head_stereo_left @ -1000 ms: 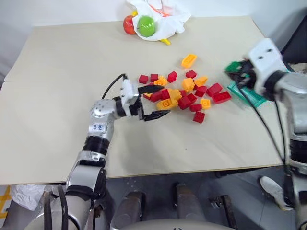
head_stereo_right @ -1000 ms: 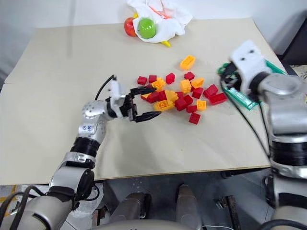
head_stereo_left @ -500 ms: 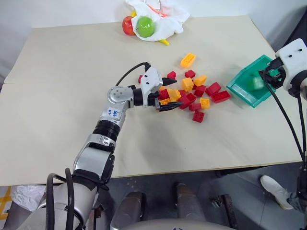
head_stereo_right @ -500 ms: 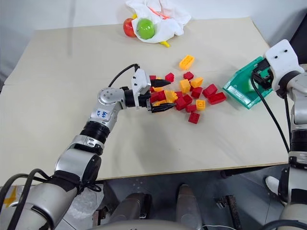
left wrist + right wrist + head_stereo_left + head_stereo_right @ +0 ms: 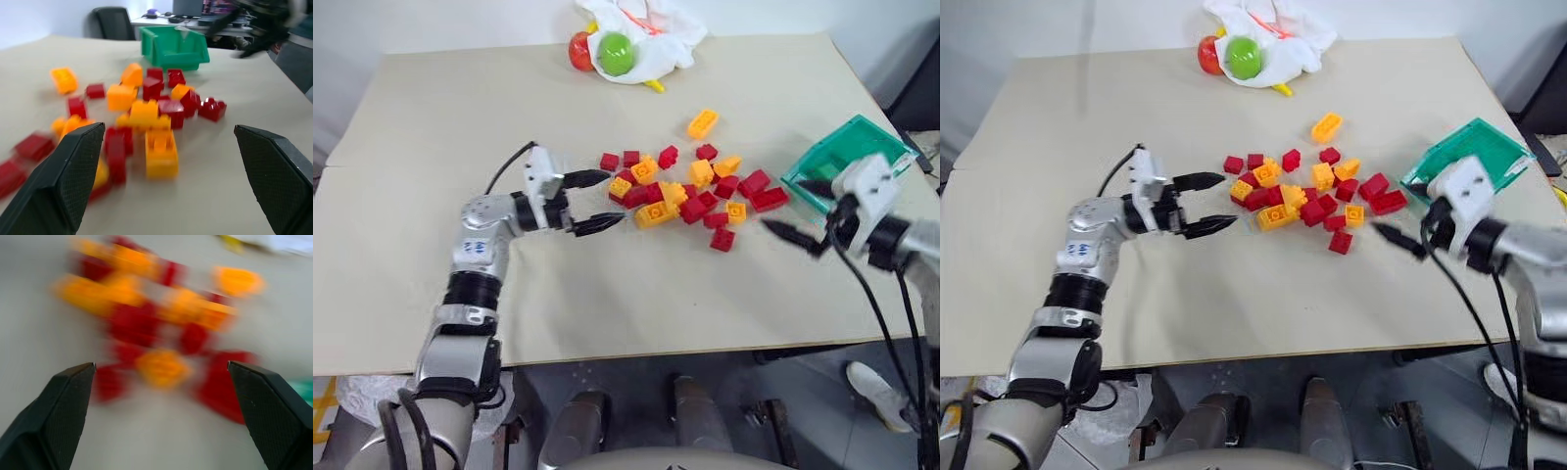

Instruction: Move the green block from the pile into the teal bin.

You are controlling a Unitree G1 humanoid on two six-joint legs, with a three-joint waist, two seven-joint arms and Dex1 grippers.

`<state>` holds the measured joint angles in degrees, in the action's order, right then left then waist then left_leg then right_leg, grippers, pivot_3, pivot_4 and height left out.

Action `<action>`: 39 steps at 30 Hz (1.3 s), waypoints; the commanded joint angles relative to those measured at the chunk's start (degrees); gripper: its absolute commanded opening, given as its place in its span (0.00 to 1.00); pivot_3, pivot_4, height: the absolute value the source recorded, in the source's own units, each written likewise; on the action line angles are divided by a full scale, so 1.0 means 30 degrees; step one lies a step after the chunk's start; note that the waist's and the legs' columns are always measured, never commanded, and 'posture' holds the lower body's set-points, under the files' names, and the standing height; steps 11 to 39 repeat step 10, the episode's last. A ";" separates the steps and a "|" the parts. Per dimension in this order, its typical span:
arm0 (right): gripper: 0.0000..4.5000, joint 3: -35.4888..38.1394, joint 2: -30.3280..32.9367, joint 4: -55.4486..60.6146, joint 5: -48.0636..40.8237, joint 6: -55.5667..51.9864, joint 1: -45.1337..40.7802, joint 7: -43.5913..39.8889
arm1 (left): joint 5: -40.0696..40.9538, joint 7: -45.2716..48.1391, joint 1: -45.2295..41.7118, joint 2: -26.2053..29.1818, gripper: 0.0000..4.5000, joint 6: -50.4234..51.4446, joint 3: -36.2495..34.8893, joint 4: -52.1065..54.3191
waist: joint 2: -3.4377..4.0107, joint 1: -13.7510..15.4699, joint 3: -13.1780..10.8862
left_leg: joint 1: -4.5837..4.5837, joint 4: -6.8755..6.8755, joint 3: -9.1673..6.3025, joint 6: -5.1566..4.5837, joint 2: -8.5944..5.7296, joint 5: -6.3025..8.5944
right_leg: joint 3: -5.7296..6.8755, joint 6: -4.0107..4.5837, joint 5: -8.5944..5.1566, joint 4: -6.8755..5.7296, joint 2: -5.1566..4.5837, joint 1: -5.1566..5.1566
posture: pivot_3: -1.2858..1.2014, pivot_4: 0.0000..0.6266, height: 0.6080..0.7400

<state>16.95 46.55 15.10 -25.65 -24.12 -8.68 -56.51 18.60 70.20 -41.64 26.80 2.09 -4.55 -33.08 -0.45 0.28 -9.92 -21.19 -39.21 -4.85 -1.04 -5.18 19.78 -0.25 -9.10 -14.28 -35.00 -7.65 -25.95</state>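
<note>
Change: both arms have pulled back from their earlier spots.
Right gripper [image 5: 1398, 223]: jaws spread, empty, just short of the teal bin [image 5: 871, 137].
Left gripper [image 5: 594, 203]: open, empty, beside the pile [image 5: 690, 191].
Green block: none among the red and orange bricks (presumably in the bin, its inside partly in view).
Progress: drop looks done; nothing obvious remains.
</note>
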 commanded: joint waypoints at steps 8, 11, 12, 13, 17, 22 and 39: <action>1.00 0.1573 -0.0596 -0.1921 -0.0612 0.3836 0.1575 -0.1307 | 0.0806 0.0355 0.1847 0.2610 1.00 0.0577 -0.1974 0.0133 | 0.0000 -0.0044 -0.0001 | 0.0083 -0.0002 -0.0009 -0.0028 0.0013 -0.0001 | 0.0003 -0.0014 0.0071 0.0104 0.0012 0.0128 | 0.52 0.24 1.00; 1.00 0.1657 -0.0913 -0.1985 -0.0457 0.4093 0.1374 -0.0608 | 0.0486 0.0501 0.2123 0.2775 1.00 -0.0015 -0.1833 0.0242 | 0.0001 -0.0045 -0.0001 | 0.0082 -0.0001 -0.0013 -0.0028 0.0011 -0.0001 | 0.0004 -0.0014 0.0071 0.0106 0.0009 0.0126 | 0.52 0.24 1.00; 1.00 0.1657 -0.0913 -0.1985 -0.0457 0.4093 0.1374 -0.0608 | 0.0486 0.0501 0.2123 0.2775 1.00 -0.0015 -0.1833 0.0242 | 0.0001 -0.0045 -0.0001 | 0.0082 -0.0001 -0.0013 -0.0028 0.0011 -0.0001 | 0.0004 -0.0014 0.0071 0.0106 0.0009 0.0126 | 0.52 0.24 1.00; 1.00 0.1657 -0.0913 -0.1985 -0.0457 0.4093 0.1374 -0.0608 | 0.0486 0.0501 0.2123 0.2775 1.00 -0.0015 -0.1833 0.0242 | 0.0001 -0.0045 -0.0001 | 0.0082 -0.0001 -0.0013 -0.0028 0.0011 -0.0001 | 0.0004 -0.0014 0.0071 0.0106 0.0009 0.0126 | 0.52 0.24 1.00; 1.00 0.1657 -0.0913 -0.1985 -0.0457 0.4093 0.1374 -0.0608 | 0.0486 0.0501 0.2123 0.2775 1.00 -0.0015 -0.1833 0.0242 | 0.0001 -0.0045 -0.0001 | 0.0082 -0.0001 -0.0013 -0.0028 0.0011 -0.0001 | 0.0004 -0.0014 0.0071 0.0106 0.0009 0.0126 | 0.52 0.24 1.00; 1.00 0.1657 -0.0913 -0.1985 -0.0457 0.4093 0.1374 -0.0608 | 0.0486 0.0501 0.2123 0.2775 1.00 -0.0015 -0.1833 0.0242 | 0.0001 -0.0045 -0.0001 | 0.0082 -0.0001 -0.0013 -0.0028 0.0011 -0.0001 | 0.0004 -0.0014 0.0071 0.0106 0.0009 0.0126 | 0.52 0.24 1.00; 1.00 0.1657 -0.0913 -0.1985 -0.0457 0.4093 0.1374 -0.0608 | 0.0486 0.0501 0.2123 0.2775 1.00 -0.0015 -0.1833 0.0242 | 0.0001 -0.0045 -0.0001 | 0.0082 -0.0001 -0.0013 -0.0028 0.0011 -0.0001 | 0.0004 -0.0014 0.0071 0.0106 0.0009 0.0126 | 0.52 0.24 1.00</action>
